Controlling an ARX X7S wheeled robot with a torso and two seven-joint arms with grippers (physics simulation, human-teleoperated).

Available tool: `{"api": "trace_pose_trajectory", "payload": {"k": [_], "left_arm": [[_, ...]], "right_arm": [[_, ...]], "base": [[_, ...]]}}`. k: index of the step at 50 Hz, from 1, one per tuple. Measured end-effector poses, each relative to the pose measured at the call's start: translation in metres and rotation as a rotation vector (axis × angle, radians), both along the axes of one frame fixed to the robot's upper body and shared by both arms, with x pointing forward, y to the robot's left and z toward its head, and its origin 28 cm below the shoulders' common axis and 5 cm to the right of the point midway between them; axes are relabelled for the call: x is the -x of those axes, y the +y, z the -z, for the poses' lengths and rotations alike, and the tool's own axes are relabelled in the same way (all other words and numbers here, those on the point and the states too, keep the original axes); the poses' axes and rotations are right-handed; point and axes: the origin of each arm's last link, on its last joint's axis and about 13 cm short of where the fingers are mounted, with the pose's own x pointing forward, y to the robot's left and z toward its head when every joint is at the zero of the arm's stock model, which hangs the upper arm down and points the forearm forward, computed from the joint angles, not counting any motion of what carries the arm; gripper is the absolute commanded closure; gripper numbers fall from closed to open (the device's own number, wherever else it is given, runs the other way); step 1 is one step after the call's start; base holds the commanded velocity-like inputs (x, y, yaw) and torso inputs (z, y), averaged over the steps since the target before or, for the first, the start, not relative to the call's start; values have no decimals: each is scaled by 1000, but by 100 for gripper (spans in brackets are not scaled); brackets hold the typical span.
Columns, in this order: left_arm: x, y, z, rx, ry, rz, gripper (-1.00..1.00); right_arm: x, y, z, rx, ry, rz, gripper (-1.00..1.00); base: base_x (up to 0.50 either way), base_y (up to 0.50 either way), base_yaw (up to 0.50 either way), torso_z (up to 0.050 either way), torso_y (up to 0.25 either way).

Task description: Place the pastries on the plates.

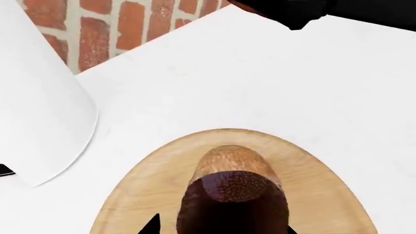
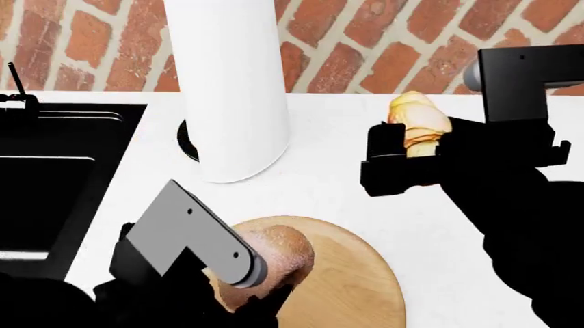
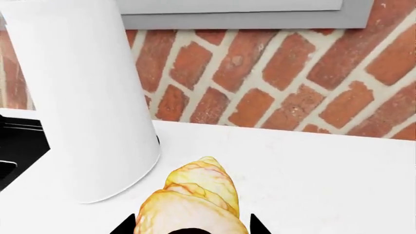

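The pinkish-brown doughnut [image 1: 231, 176] sits between the fingertips of my left gripper [image 1: 221, 227], which is shut on it just over the tan wooden plate [image 1: 312, 195]. In the head view the doughnut [image 2: 283, 254] is above the far left part of that plate [image 2: 356, 280]. I cannot tell whether it touches the wood. My right gripper [image 3: 192, 225] is shut on the golden ridged croissant [image 3: 195, 195]. It holds the croissant [image 2: 420, 124] up over the white counter, to the right of the plate and farther back.
A tall white cylinder [image 2: 228, 89] stands on the counter [image 2: 319, 191] behind the plate, close to both arms. A black sink [image 2: 55, 178] is sunk in at the left. A brick wall [image 2: 365, 48] closes the back.
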Motion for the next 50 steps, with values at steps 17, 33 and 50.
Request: {"api": "trace_pose_trajectory", "payload": {"k": [17, 33, 50], "left_arm": [[6, -2, -14, 12, -31, 15, -100], [3, 24, -35, 69, -97, -92, -100], [-4, 85, -61, 126, -184, -348, -100]], "right_arm": [[5, -2, 3, -4, 8, -3, 100], [17, -9, 2, -14, -96, 18, 100], [54, -16, -2, 38, -154, 8, 100]], "base": [[0, 0, 0, 0, 0], [0, 0, 0, 0, 1], [-230, 0, 0, 0, 0]]}}
